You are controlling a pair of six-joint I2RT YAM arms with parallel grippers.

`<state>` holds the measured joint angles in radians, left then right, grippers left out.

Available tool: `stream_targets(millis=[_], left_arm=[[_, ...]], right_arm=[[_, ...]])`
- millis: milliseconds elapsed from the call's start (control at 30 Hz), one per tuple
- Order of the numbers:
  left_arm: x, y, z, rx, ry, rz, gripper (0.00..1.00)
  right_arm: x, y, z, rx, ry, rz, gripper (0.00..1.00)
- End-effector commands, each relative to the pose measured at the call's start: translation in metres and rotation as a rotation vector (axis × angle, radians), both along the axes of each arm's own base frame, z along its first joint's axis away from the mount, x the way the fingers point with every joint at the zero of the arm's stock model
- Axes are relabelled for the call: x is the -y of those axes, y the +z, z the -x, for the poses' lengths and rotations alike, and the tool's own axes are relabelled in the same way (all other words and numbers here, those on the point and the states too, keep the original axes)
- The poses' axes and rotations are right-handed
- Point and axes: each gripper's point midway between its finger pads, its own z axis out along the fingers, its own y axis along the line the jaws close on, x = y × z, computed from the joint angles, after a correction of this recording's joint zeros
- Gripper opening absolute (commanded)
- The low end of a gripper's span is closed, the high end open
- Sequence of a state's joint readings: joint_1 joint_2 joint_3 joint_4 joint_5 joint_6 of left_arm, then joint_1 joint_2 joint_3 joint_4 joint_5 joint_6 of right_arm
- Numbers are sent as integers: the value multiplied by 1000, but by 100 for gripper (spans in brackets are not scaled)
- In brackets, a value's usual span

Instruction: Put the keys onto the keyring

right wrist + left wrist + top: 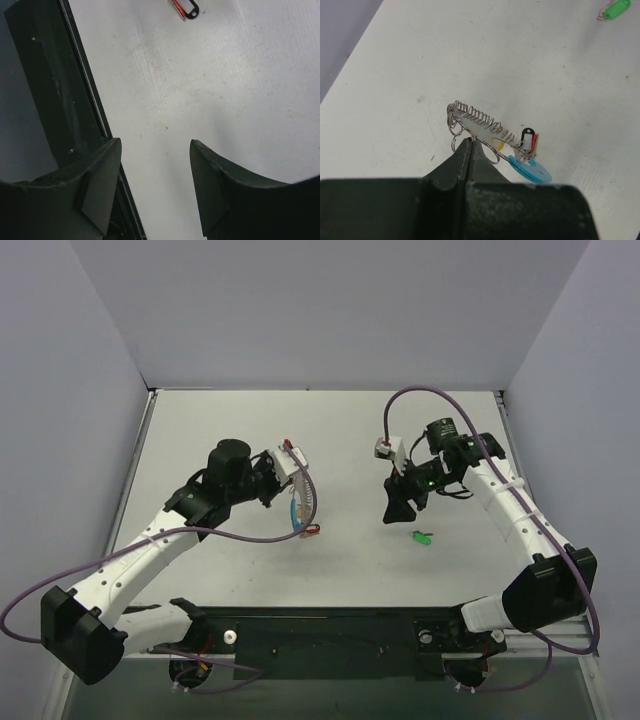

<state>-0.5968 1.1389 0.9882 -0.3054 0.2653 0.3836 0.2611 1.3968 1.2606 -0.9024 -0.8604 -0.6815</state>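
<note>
The left gripper (468,143) is pinched fully shut at the lower centre of the left wrist view, its fingertips meeting on the thin wire of the keyring (476,118). The coiled wire runs from the tips toward the middle of the frame. A red-and-white tag (530,140) and a blue tag (532,169) sit at its far end, lower right of centre. From above, the ring hangs off this gripper a little left of centre, and whether its lower end touches the table (350,430) cannot be told. The right gripper (155,147) stands about half open with nothing between its fingers, only bare table below. In the overhead view it sits just right of centre. The green key (421,536) lies flat on the table just below and to the right of it, apart from the fingers and well apart from the ring. The ring looks light and springy, so it will likely flex and swing under any push. A pinch on such thin wire may also let it twist. The key looks tiny, light and flat on a smooth top, so it may skid as the fingers close. It is probably best taken across the edges of its plastic head, leaving the small wire loop at its end free to meet the ring.
</note>
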Motion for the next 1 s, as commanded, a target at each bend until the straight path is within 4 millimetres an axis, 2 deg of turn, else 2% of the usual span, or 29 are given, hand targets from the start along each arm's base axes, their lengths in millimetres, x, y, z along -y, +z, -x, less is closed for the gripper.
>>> stream_targets(millis=[0,67,167,200,267,367,467,567,733,967], left_arm=[[16,35,-2,172,-137,15,0],[19,36,1,182,-163,23,0],[26,36,9,200,-216,60,0],[30,42,13,229,-250,90,0],[36,43,23,268,-321,117,0],[40,55,35,340,-399,148,0],[43,64,36,397,-440,138,0],[47,60,36,384,-474,122,0],[51,58,36,374,-509,108,0],[53,49,32,284,-458,139,0]], right_arm=[[-2,30,-2,204,160,-2,52],[-11,41,-3,266,235,-61,53],[-28,49,7,327,384,-190,66],[-34,52,12,364,444,-227,71],[-44,55,12,390,494,-251,73],[-56,59,8,365,524,-246,72],[-65,75,0,376,527,-248,71],[-75,81,-2,373,540,-251,70],[-88,78,-1,355,575,-255,67],[-108,80,-7,296,573,-302,61]])
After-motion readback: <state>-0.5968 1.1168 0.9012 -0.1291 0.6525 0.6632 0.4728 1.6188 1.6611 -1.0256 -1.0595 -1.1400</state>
